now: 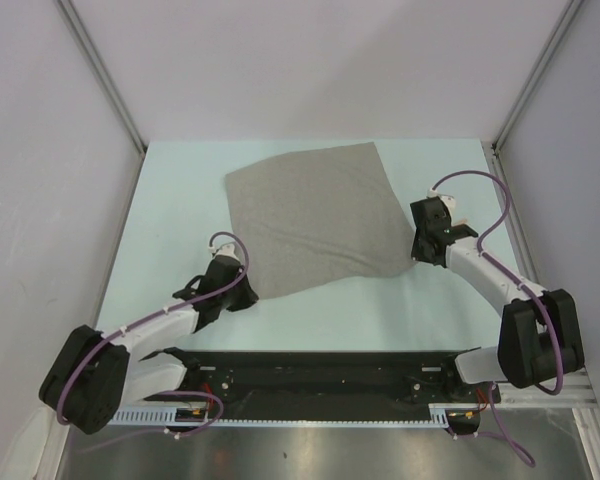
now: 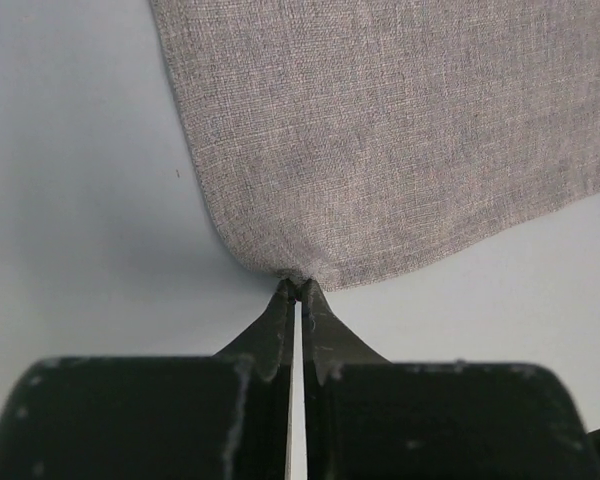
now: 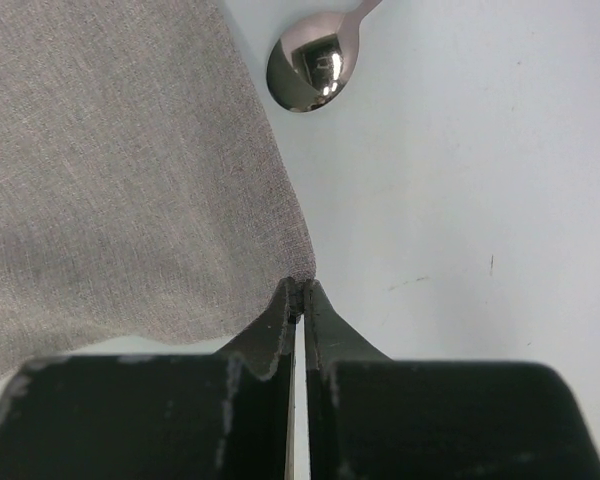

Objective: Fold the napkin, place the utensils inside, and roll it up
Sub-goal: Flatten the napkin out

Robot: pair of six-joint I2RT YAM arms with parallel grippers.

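Matte woven cloth napkin (image 1: 315, 218), glossy metal spoon (image 3: 308, 70)

The pale blue-white worktop (image 1: 180, 200) carries one big item: a grey napkin (image 1: 315, 215), spread open and flat, sitting askew toward the far middle with its corners pointing off-square. Over on the right wrist view there is a shiny spoon (image 3: 310, 70) on the bare surface, bowl just beside the napkin's edge, handle running out of frame.

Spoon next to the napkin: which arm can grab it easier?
Probably the right. The spoon lies just ahead of the right gripper, which pinches a napkin corner. The left gripper pinches the other corner.
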